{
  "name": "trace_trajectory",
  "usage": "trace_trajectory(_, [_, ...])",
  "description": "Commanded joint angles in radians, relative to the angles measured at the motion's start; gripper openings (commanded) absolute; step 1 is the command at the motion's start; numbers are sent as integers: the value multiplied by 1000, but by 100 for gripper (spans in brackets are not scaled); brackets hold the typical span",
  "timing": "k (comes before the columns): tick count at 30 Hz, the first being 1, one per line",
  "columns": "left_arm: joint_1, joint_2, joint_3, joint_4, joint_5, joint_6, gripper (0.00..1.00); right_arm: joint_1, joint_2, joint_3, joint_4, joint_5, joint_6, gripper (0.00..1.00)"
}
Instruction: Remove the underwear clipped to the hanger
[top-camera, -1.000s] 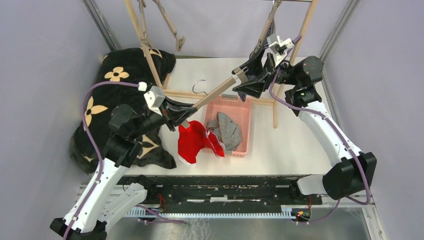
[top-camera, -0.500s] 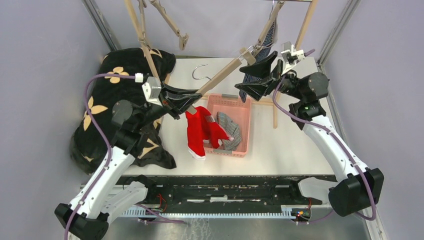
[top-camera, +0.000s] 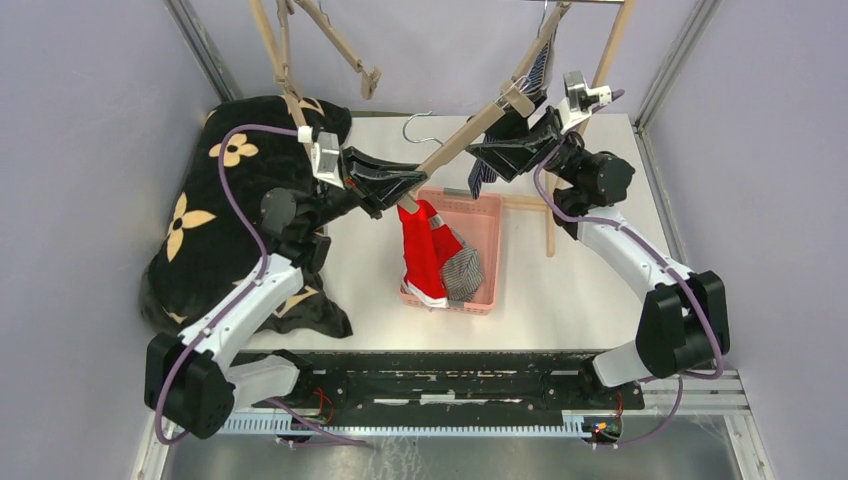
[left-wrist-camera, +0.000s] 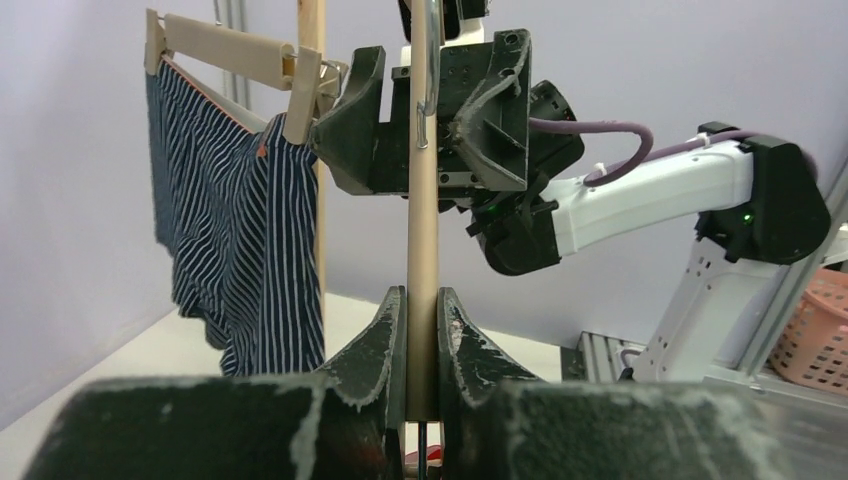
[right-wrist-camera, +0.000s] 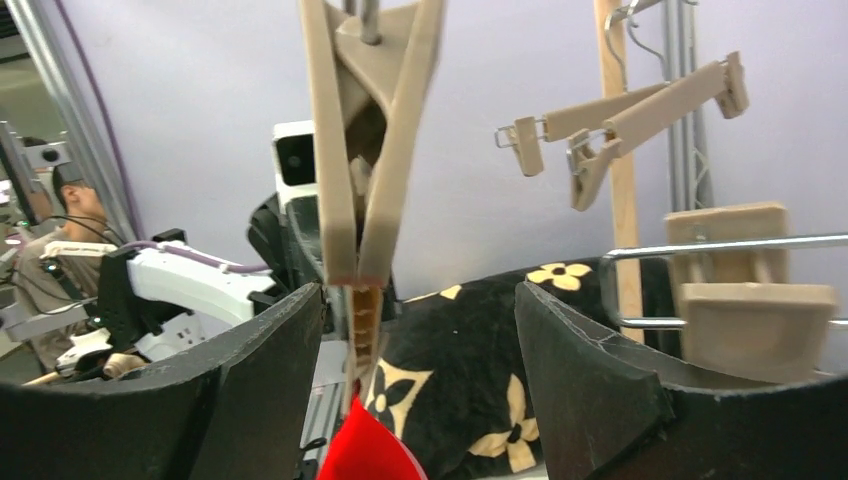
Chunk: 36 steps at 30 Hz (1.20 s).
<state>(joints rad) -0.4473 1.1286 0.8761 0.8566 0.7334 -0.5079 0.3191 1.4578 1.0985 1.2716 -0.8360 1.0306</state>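
The red briefs (top-camera: 422, 250) hang from the low end of the hanger (top-camera: 455, 140), along the basket's (top-camera: 482, 200) left edge, so they should drop in once unclipped. The grey briefs (top-camera: 462, 270) lie inside it, and the boxers (left-wrist-camera: 240, 250) hang clipped at the far rack (top-camera: 612, 45). Your left gripper (left-wrist-camera: 422, 340) is pinched tight on the hanger bar, holding it tilted. Your right gripper (right-wrist-camera: 420, 300) is spread wide around the upper clip (right-wrist-camera: 360, 150), gripping nothing. The table (top-camera: 590, 290) is white, with a blanket (top-camera: 230, 200) over its left edge and lilac walls around.
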Motion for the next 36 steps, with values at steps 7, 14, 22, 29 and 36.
trace_trajectory(7, [-15, 92, 34, 280, 24, -177, 3, 52, -74, 56, -12, -12, -81, 75])
trace_trajectory(14, [-21, 107, 39, 279, 10, -178, 3, 64, -82, 69, -90, -30, -139, 30])
trace_trajectory(22, [-33, 140, 59, 263, 9, -196, 14, 69, -78, 61, -129, -26, -177, 1])
trace_trajectory(29, [-33, 101, 39, 156, 9, -113, 69, 70, -117, 47, -175, -13, -219, 1])
trace_trajectory(36, [-33, 47, -1, -82, -43, 66, 99, 71, -155, 47, -238, 9, -276, 1])
